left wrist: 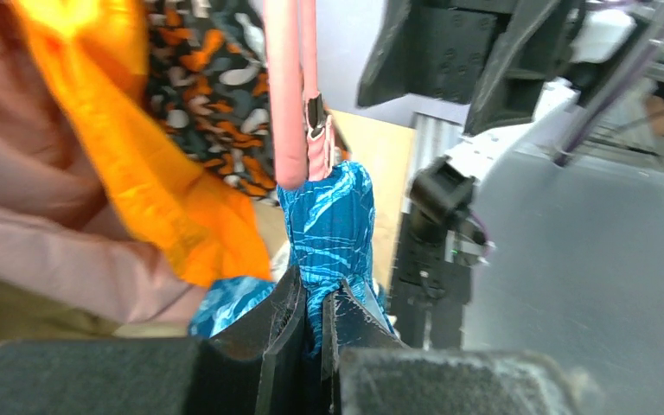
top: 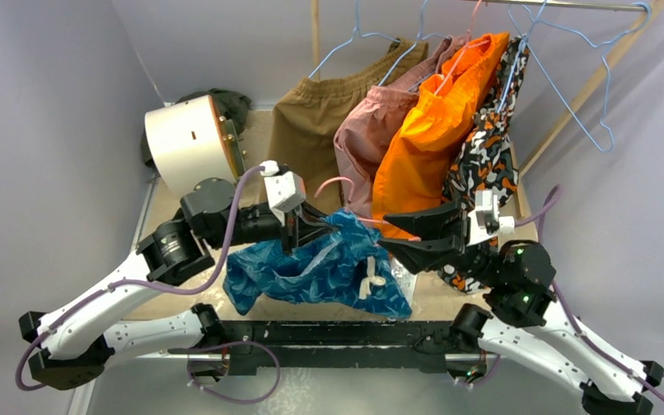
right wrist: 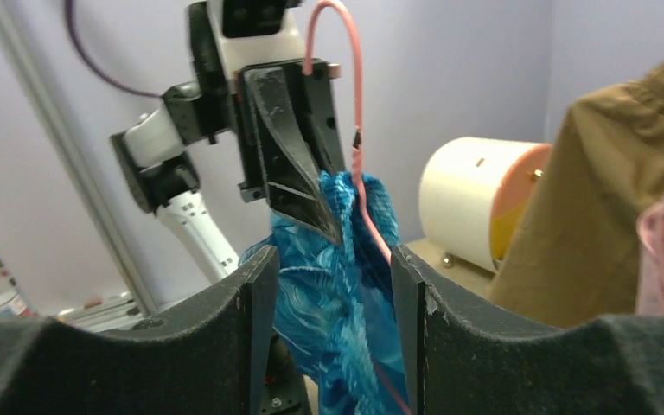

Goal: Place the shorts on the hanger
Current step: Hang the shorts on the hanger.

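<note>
Top view: left gripper (top: 297,232) is clamped on the upper fold of the shorts (top: 320,272), which hang bunched above the near-middle of the tabletop (top: 441,301), drawstring bow facing the near edge. The hanger (top: 333,182) is in the same bunch, with its hook poking out toward the far edge and one wire leg running toward the right gripper (top: 387,235). Right fingers are spread and released at the right end of the fold, gripping nothing. My read: left pins cloth and hanger together so right can regrip. The orange shorts (top: 441,130) and brown shorts (top: 311,121) hang at the far edge, out of play. Left wrist: fingers (left wrist: 284,333) are pinched on a blue ridge of the shorts (left wrist: 333,229), and the hanger (left wrist: 290,95) rises right behind that ridge, touching the cloth. I can't tell whether the wire is inside the pinch too. The right gripper (left wrist: 475,52) is close above. Right wrist: fingers (right wrist: 251,320) stand apart with the shorts (right wrist: 328,285) in the gap beyond them and no visible contact. The hanger (right wrist: 356,112) drops along the right side of the fabric, just beside one finger, and the left gripper (right wrist: 298,164) bites the top of the fold. Judgement: the shorts are only partly over the wire, so the drape isn't finished. The risk is slick fabric sliding off if left lets go early.
</note>
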Tool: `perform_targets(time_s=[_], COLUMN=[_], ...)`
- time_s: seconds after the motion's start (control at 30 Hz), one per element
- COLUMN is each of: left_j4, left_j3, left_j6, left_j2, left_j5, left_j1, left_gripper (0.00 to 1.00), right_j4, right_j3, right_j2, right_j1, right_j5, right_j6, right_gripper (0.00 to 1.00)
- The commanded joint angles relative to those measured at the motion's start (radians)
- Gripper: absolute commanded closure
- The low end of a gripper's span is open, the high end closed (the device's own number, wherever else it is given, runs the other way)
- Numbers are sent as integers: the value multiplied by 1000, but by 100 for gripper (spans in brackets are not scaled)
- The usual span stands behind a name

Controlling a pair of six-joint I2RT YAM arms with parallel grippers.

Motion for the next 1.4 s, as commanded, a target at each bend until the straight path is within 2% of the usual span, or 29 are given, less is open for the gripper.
perform_targets(time_s=[0.0,0.1,0.27,0.43,0.53,0.63,0.83,0.93,1.1,1.37], left_j4=[55,72,1,11,58,108,166,164,170,199], left_j3=[-23,-32,34,25,-11,-36,-90,-99,-110,-117], left_j6=[51,69,100,85,74,61,37,31,27,22], left_j2=[-115,-197,-253,-291,-305,-314,-352,-368,-375,-362], left_j5=[-283,-391,-430,-495,-549,-612,-715,-751,-779,-769], left_j1=[6,6,6,6,6,6,6,6,6,6], left_gripper=[100,100,100,100,100,100,100,100,100,100], right_j4=[-190,-285,-389,-430,-453,-405,-259,-214,-299,-296], right_j3=[114,141,125,128,158,164,78,64,134,150], right_j2=[-24,-61,-105,-3,154,290,280,286,368,419], right_j1=[4,4,4,4,5,5,5,6,9,21], right_j5=[215,326,438,412,330,286,333,279,263,293], right_j6=[-1,40,130,179,189,204,203,201,170,177], right_gripper=[47,47,46,46,46,46,43,42,41,42])
